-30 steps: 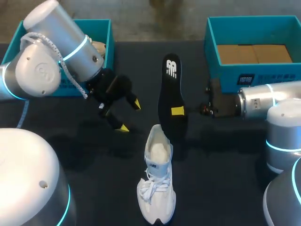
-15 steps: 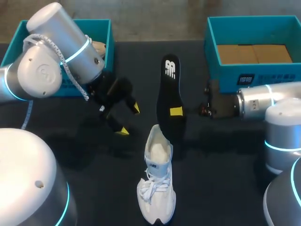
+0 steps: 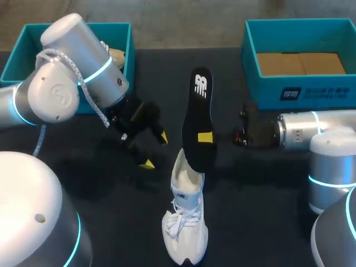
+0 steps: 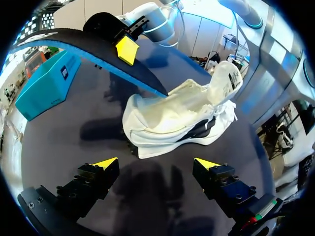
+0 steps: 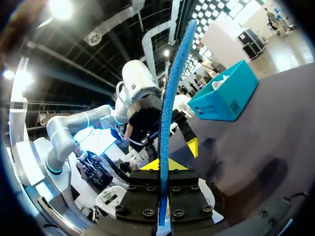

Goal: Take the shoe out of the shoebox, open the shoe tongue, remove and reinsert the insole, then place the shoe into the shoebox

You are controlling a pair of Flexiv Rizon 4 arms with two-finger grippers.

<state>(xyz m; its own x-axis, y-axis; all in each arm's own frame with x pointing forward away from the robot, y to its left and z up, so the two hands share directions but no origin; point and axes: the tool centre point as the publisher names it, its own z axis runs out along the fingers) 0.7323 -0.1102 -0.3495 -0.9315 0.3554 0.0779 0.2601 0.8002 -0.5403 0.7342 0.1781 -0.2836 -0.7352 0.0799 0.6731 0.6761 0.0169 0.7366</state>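
The right end effector clamps the black insole, whose end meets the heel opening of the white shoe; the left end effector hangs released beside that shoe.

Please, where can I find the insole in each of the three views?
Head view: insole in the middle, its lower end at the opening of the shoe.
Left wrist view: insole arcs ahead of the gripper, above the shoe.
Right wrist view: insole seen edge-on, between that gripper's fingers.
Shared landmark: the right gripper clamping the insole.
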